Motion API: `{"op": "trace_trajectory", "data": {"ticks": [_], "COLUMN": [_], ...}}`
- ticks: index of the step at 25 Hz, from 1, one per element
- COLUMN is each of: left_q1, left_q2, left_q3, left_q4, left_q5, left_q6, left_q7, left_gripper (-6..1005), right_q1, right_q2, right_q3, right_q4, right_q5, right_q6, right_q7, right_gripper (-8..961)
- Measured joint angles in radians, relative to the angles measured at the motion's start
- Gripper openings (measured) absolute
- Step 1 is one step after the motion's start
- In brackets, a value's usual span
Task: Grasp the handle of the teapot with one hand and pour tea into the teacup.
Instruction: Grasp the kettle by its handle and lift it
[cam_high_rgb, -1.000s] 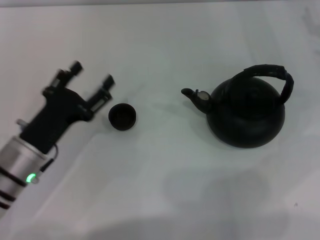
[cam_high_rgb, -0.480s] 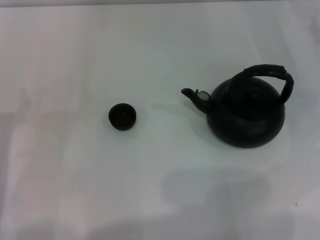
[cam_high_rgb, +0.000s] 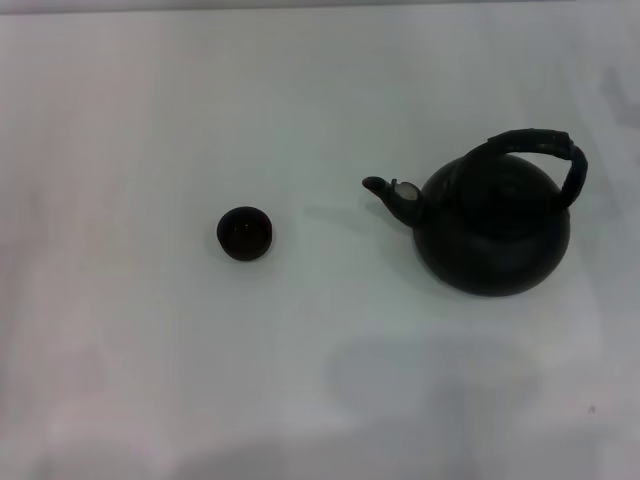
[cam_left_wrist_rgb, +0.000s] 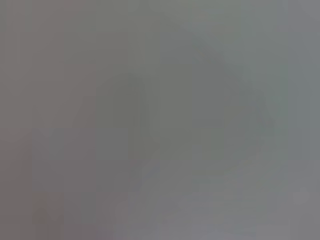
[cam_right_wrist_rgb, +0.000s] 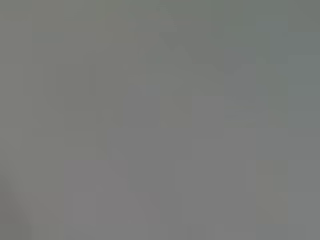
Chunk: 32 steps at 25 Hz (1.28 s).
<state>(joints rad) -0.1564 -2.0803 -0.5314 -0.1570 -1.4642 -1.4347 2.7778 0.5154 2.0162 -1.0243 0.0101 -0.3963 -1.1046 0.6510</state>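
Note:
The matte-black teapot stands upright on the white table at the right in the head view. Its short spout with a pale tip points left toward the teacup. Its ribbed black handle arches over the top. The tiny dark teacup stands left of centre, well apart from the spout. Neither gripper shows in the head view. Both wrist views show only flat grey with nothing recognisable.
The white table fills the head view. A soft shadow lies on it in front of the teapot. The table's far edge runs along the top of the view.
One second ago the left arm and its open gripper stood just left of the teacup. It had left the view half a second ago and stays out. Teapot and teacup have not moved.

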Motion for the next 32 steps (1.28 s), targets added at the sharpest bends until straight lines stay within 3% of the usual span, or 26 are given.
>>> {"op": "trace_trajectory", "data": {"ticks": [4, 11, 14, 18, 22, 23, 27, 32], "left_q1": [-0.009, -0.020, -0.027, -0.038, -0.057, -0.063, -0.089, -0.116], "left_q2": [0.003, 0.004, 0.005, 0.005, 0.005, 0.006, 0.010, 0.010], "left_q3": [-0.001, -0.001, -0.001, -0.003, -0.004, -0.004, -0.004, -0.003], "left_q4": [0.059, 0.092, 0.099, 0.103, 0.111, 0.111, 0.116, 0.125], "left_q5": [-0.004, -0.005, -0.006, -0.012, -0.052, -0.059, -0.069, -0.070], "left_q6": [0.031, 0.087, 0.100, 0.101, 0.118, 0.127, 0.172, 0.228], "left_q7": [-0.001, 0.000, -0.001, 0.002, 0.002, 0.002, 0.002, 0.004], "left_gripper": [861, 861, 861, 861, 861, 861, 861, 862], "right_q1": [-0.113, -0.391, -0.456, -0.489, -0.466, -0.457, -0.444, -0.394], "right_q2": [-0.010, -0.010, -0.012, -0.011, -0.007, -0.006, -0.004, -0.004], "right_q3": [-0.142, -0.292, -0.309, -0.248, -0.117, -0.069, -0.003, 0.104], "right_q4": [-0.218, -0.959, -1.157, -1.304, -1.420, -1.499, -1.624, -1.815], "right_q5": [-0.108, -0.477, -0.706, -1.089, -1.416, -1.548, -1.703, -1.901], "right_q6": [0.055, 0.531, 0.603, 0.484, 0.216, 0.109, -0.023, -0.345], "right_q7": [0.222, 0.599, 0.834, 1.236, 1.543, 1.658, 1.789, 1.990], "right_gripper": [824, 814, 813, 812, 808, 807, 804, 797]}}
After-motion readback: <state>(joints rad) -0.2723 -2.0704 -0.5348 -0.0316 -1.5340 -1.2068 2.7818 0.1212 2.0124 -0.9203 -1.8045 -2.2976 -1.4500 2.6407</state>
